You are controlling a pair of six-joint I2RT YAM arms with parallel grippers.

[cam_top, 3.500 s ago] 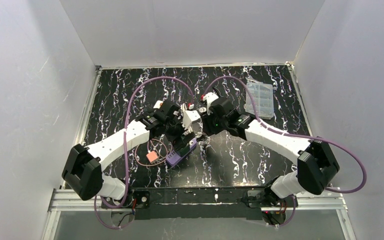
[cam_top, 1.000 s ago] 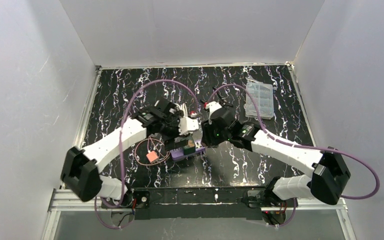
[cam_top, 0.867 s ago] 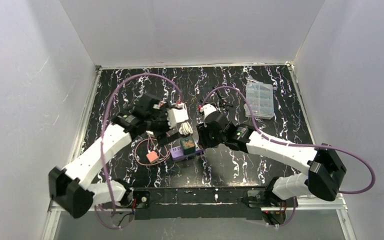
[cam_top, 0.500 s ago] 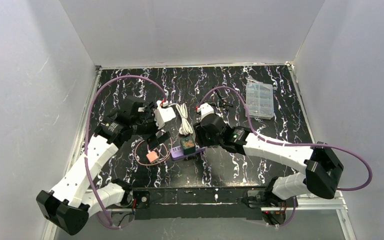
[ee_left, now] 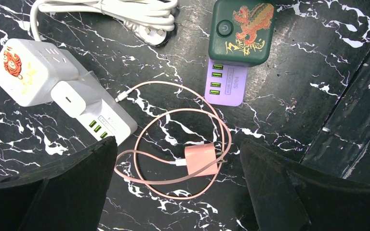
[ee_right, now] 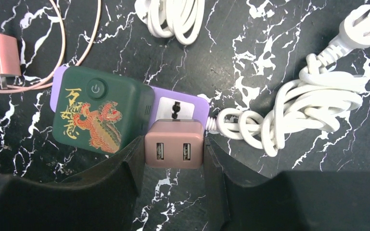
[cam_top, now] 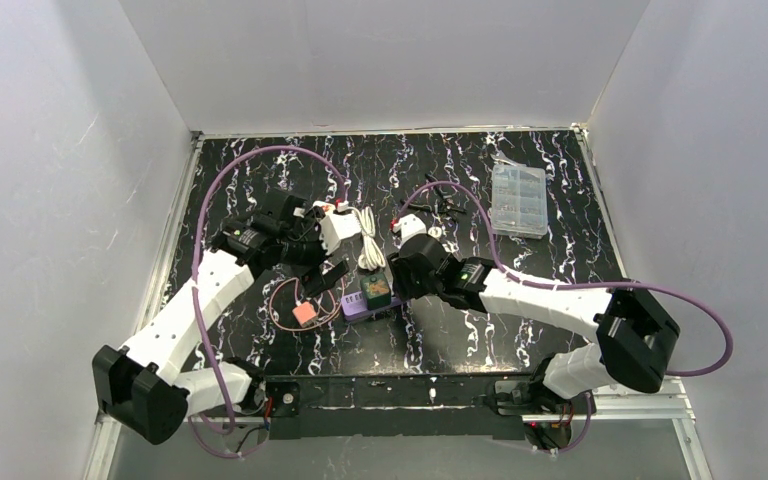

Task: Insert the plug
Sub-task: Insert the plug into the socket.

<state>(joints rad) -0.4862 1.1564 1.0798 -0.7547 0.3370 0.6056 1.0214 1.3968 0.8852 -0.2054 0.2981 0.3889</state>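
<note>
Top view, right tool (cam_top: 392, 283): it sits low beside the green cube adapter (cam_top: 375, 288) on the purple power strip (cam_top: 360, 308). You cannot read its grip from up here.
Top view, left tool (cam_top: 328, 268): it hangs left of the strip, above the pink charger (cam_top: 303, 313). Nothing braces the strip, so your push may slide it along the counter (cam_top: 520, 290).
Left wrist, left tool (ee_left: 178, 150): its fingers are spread wide and it grasps nothing.
Left wrist, loose lead: the pink cable (ee_left: 173, 115) loops near the strip's USB end, so a sliding strip could drag it.
Right wrist, right tool (ee_right: 173, 144): it is clenched on the pink two-port USB plug (ee_right: 174, 153), pinching its sides.
Right wrist, plug position: the plug is just beside the white socket face (ee_right: 176, 109). The socket holes show uncovered, so you have likely not seated it.
Right wrist, misalignment: the plug body hides its prongs, so you cannot check them against the holes. If they are off-line they may jam on the face and twist the plug in the pads.
Right wrist, crowding: the plug's left edge is very close to the green cube, and a sideways drift could catch there.
Right wrist, white cord (ee_right: 289, 115): its bundle lies at the strip's end, so a shifting strip tugs it.
</note>
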